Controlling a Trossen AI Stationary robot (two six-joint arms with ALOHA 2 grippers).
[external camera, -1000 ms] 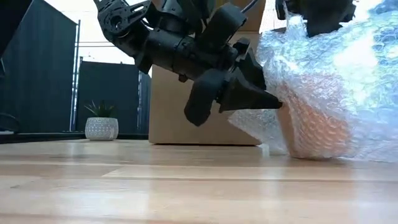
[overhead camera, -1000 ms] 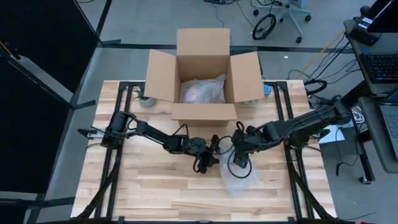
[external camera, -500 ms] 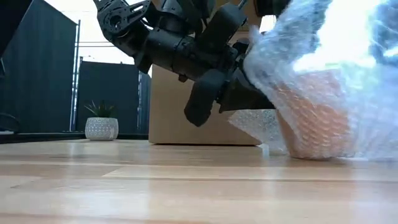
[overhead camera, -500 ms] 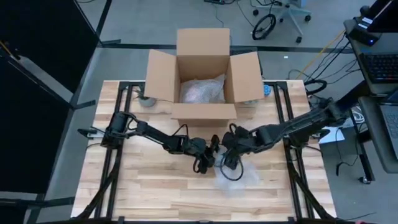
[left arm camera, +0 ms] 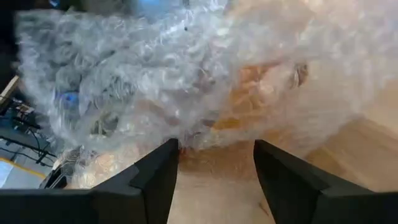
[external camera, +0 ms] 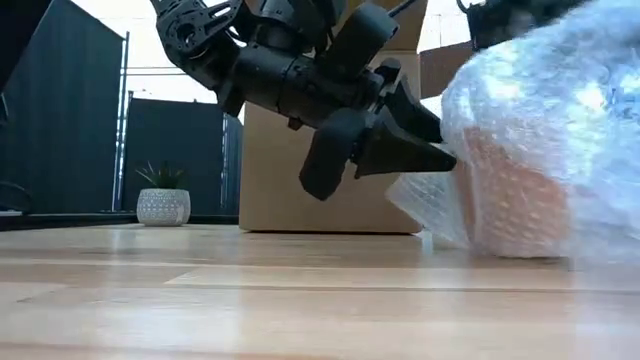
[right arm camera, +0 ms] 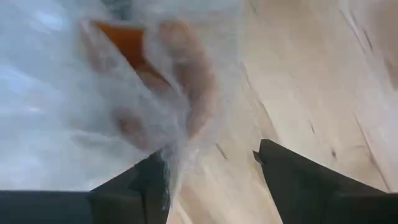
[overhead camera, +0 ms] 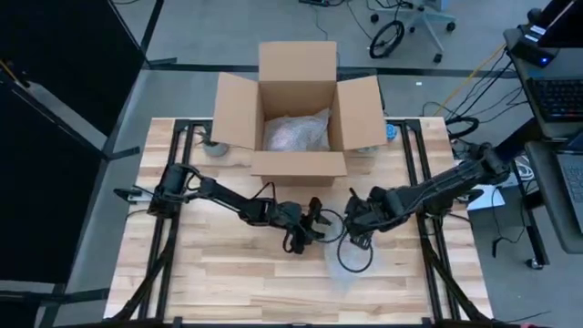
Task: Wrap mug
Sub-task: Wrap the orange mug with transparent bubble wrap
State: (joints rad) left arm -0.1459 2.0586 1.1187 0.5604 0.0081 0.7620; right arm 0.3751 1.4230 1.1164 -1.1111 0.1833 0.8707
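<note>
Premises: a robotics lab or workshop. Evidence: a slatted wooden worktable on a black metal frame, standing on bare grey concrete floor. Loose cables trail across the floor; a wheeled office chair and a keyboard sit nearby. Dark partition panels enclose one side.

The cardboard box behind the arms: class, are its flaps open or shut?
Open. In the high view the cardboard box has its flaps spread outward, and a bubble-wrapped bundle shows inside.
</note>
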